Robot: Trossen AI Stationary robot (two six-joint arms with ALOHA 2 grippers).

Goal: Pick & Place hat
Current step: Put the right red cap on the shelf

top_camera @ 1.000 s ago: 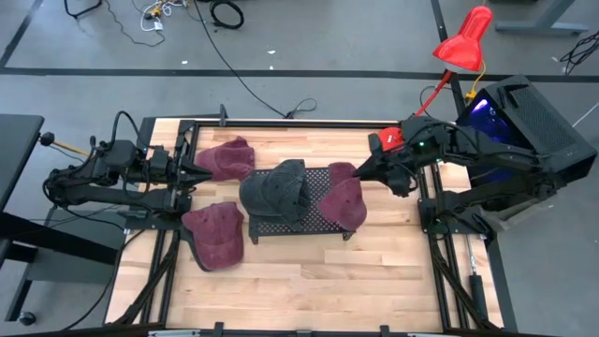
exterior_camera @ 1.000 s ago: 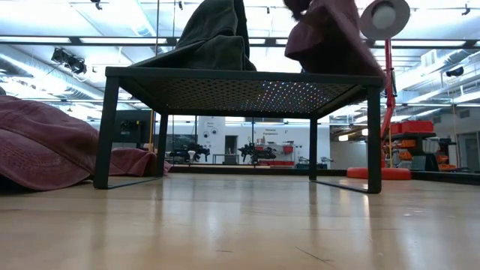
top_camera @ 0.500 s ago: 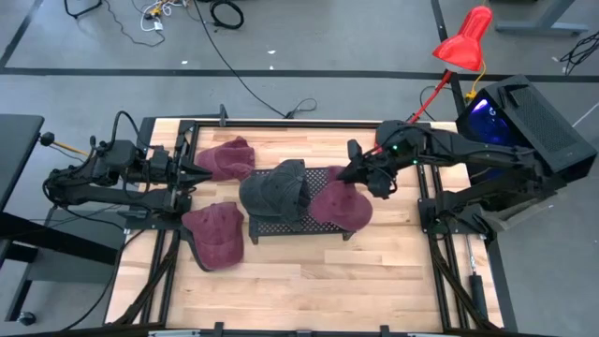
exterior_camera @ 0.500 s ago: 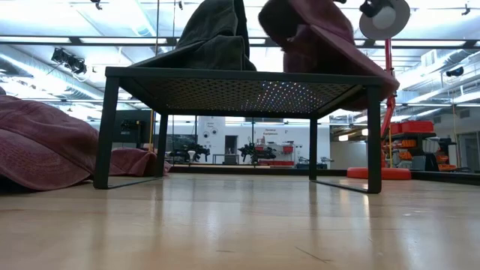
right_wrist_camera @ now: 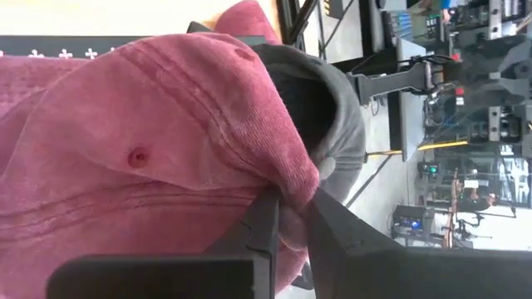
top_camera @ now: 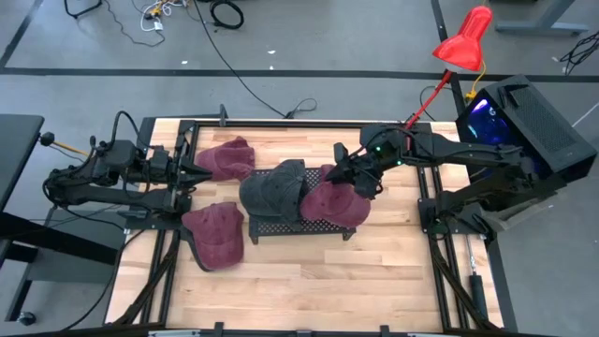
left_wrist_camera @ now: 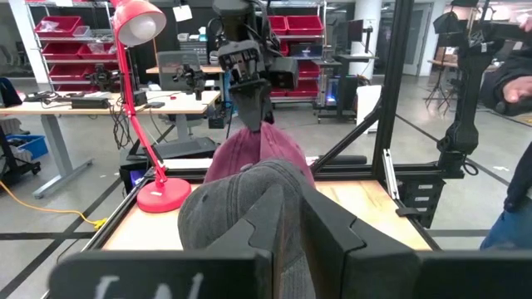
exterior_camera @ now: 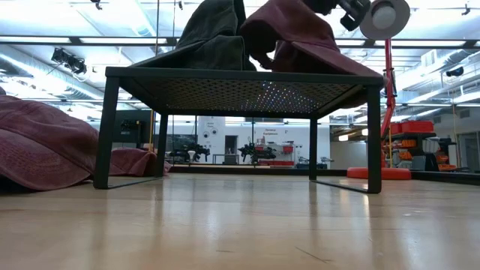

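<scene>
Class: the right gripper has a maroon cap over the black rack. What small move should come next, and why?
Probably lower slightly and let go: the right gripper is shut on the maroon cap, which already drapes on the rack beside the grey cap. The left gripper waits shut.

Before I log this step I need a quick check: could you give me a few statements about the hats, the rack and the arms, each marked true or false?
1. The right gripper is shut on a maroon hat over the black rack. True.
2. A gray hat sits on the rack. True.
3. The rack holds three maroon hats. False: two other maroon hats lie on the table beside it.
4. The left gripper holds the gray hat. False: it waits, jaws shut on nothing, at the table's left.
</scene>
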